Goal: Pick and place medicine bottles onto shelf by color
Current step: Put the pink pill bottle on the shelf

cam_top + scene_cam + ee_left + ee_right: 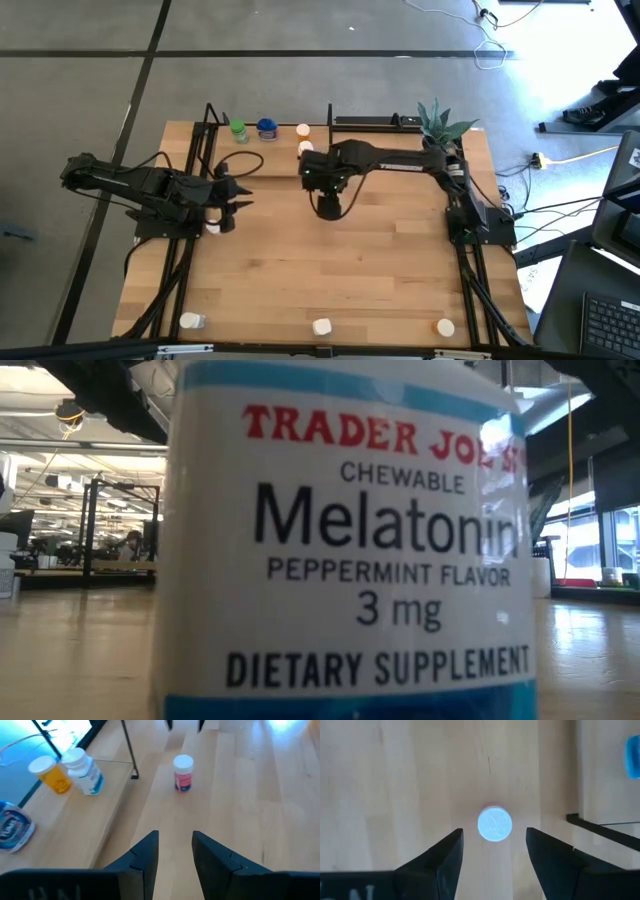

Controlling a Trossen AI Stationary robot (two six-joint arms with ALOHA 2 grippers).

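A small bottle with a white cap and pink label (494, 824) stands upright on the table. My right gripper (494, 845) hangs open above it, fingers pointing down to either side of the cap and clear of it; in the high view the right gripper (330, 207) hides the bottle. My left gripper (175, 845) waits open over the table's left part (238, 196), facing the same pink-labelled bottle (183, 772). On the shelf (265, 148) stand a green bottle (238, 130), a blue one (267, 127), an orange one (50, 775) and a white one (85, 772).
More bottles stand along the table's near edge (190, 321) (321, 326) (445, 327), and one (213, 228) sits by my left arm. A melatonin bottle (340, 560) fills the low view. A shelf post's black foot (600, 827) is close to my right gripper. A plant (440, 125) stands far right.
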